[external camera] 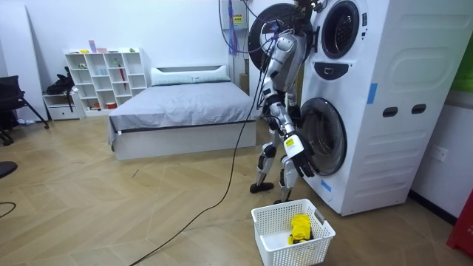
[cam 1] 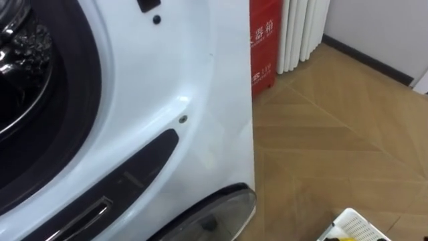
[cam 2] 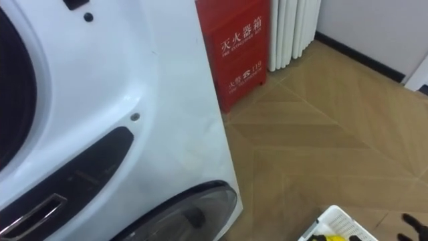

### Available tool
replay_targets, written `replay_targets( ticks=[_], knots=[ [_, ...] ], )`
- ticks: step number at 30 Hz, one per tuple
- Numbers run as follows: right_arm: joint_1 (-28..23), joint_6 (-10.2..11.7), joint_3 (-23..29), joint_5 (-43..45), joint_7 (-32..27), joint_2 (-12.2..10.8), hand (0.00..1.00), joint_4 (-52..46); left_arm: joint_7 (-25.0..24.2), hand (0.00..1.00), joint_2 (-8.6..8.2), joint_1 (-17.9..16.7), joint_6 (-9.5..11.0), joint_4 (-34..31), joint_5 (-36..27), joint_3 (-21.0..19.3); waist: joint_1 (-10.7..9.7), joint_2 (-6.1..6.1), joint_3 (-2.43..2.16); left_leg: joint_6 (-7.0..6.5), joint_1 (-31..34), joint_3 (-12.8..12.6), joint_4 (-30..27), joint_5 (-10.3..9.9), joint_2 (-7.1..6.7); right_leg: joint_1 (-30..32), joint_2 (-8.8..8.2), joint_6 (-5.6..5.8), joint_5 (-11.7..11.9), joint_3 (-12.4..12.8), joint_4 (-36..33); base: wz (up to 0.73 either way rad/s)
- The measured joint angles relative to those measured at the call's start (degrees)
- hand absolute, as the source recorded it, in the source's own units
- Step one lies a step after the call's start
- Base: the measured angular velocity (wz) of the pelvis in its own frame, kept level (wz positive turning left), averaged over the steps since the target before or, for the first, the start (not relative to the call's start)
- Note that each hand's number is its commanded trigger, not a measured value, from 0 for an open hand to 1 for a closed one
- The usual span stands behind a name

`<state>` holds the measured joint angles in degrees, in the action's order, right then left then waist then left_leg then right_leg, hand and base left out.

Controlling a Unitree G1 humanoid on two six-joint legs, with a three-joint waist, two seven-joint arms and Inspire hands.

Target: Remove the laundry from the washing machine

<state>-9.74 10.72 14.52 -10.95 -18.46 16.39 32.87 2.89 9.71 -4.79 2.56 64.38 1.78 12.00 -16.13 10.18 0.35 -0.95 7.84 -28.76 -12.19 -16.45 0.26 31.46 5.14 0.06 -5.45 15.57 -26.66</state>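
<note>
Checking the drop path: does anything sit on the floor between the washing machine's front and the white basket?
Nothing visible does. The white basket stands on bare wooden floor close to the front of the washing machine, with a yellow cloth already in it.

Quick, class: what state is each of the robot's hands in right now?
Left hand: cannot be told.
Right hand: hangs low beside the washing machine; partly open; whether it is opening further cannot be told.

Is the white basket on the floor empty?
No, a yellow cloth lies inside the white basket in the room view.
</note>
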Motion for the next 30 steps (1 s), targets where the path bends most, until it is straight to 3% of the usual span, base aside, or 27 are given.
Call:
replay_targets(
  ticks=[5,7,11,13,17,19,22,25,27,28,30],
  knots=[
    [-1.0,0.3,-1.4,0.1,1.1,0.0,0.00,-0.1,0.0,0.00,0.07,-1.6,0.5,-0.3,0.0,0.0,-0.5,-0.16,0.00,0.24,-1.5,0.6,0.8,0.1,0.26,-1.5,0.17,-0.14,-0.1,-0.5,0.1,0.04],
    [-2.8,0.3,-3.6,2.1,1.9,-0.2,0.00,-0.2,0.0,0.00,0.05,-2.1,0.9,-0.5,0.1,0.0,-0.4,-0.33,-0.02,0.36,-2.6,1.6,0.8,0.2,0.63,-3.1,-0.17,-0.51,-0.4,-2.0,0.5,0.19],
    [-5.2,0.3,-7.5,3.8,3.9,-1.1,0.00,1.4,0.4,0.00,-0.15,-2.0,1.2,-0.5,0.1,0.0,1.5,-1.13,0.16,0.79,-5.3,4.1,1.2,0.5,1.46,-7.3,-0.48,-1.04,-0.7,-4.8,2.6,0.33],
    [-6.0,-0.1,-10.3,3.6,5.9,-1.9,0.00,4.7,0.9,0.00,-0.19,-2.4,1.3,-1.3,0.1,0.0,2.7,-1.95,-0.15,1.15,-7.1,6.6,1.4,0.7,2.16,-10.8,-1.09,-1.49,-1.1,-7.7,4.3,0.60],
    [-4.6,-1.1,-10.7,0.7,8.9,-4.3,0.00,14.4,2.1,0.00,-1.36,-2.5,1.6,-1.4,0.1,-1.3,5.1,-3.18,-0.18,1.31,-9.5,9.7,1.6,0.9,2.86,-15.9,-2.11,-1.62,-1.5,-11.8,7.2,0.64],
    [-3.9,-2.9,-11.4,-1.4,10.5,-5.5,0.00,18.2,2.9,0.00,-1.97,-2.9,1.6,-1.3,0.0,-2.6,7.0,-4.31,-0.20,1.37,-10.4,11.1,1.8,1.0,3.11,-17.9,-2.42,-1.67,-1.6,-13.4,8.4,0.48],
    [-2.6,-5.2,-12.2,-2.9,13.4,-7.6,0.00,24.2,4.3,0.00,-2.44,-3.9,1.1,-0.9,-0.1,-3.1,7.3,-6.45,-0.28,1.43,-11.0,14.1,2.2,1.6,3.40,-21.3,-3.21,-1.60,-1.5,-17.2,11.2,0.69],
    [-2.3,-6.7,-12.2,-2.5,15.1,-8.5,0.00,27.7,5.2,0.00,-2.33,-4.7,1.0,-0.4,-0.1,-5.6,8.9,-8.12,-0.17,1.65,-12.3,14.8,2.8,1.7,3.96,-24.5,-3.17,-1.63,-1.5,-19.1,13.3,0.39],
    [-2.2,-7.1,-12.2,-2.5,15.6,-8.7,0.00,28.2,5.7,0.00,-2.37,-5.1,0.8,-0.4,-0.1,-7.0,9.2,-8.96,-0.38,1.65,-12.6,14.8,2.8,1.7,4.11,-25.6,-3.22,-1.62,-1.6,-20.0,14.2,0.29],
    [-2.2,-7.1,-12.2,-2.7,15.7,-8.8,0.00,28.6,5.7,0.00,-2.35,-4.9,0.5,-0.4,0.0,-7.8,10.3,-9.20,-0.62,1.66,-12.7,14.9,2.8,1.7,4.14,-25.7,-3.26,-1.64,-1.8,-20.3,14.2,0.12],
    [-2.2,-7.3,-12.2,-2.8,16.2,-9.1,0.00,29.0,5.7,0.00,-2.36,-4.9,0.4,-0.5,0.0,-9.0,11.1,-9.69,-0.51,1.66,-13.0,15.6,2.8,1.7,4.24,-26.7,-3.24,-1.66,-1.8,-20.9,15.1,0.15]
  ],
)
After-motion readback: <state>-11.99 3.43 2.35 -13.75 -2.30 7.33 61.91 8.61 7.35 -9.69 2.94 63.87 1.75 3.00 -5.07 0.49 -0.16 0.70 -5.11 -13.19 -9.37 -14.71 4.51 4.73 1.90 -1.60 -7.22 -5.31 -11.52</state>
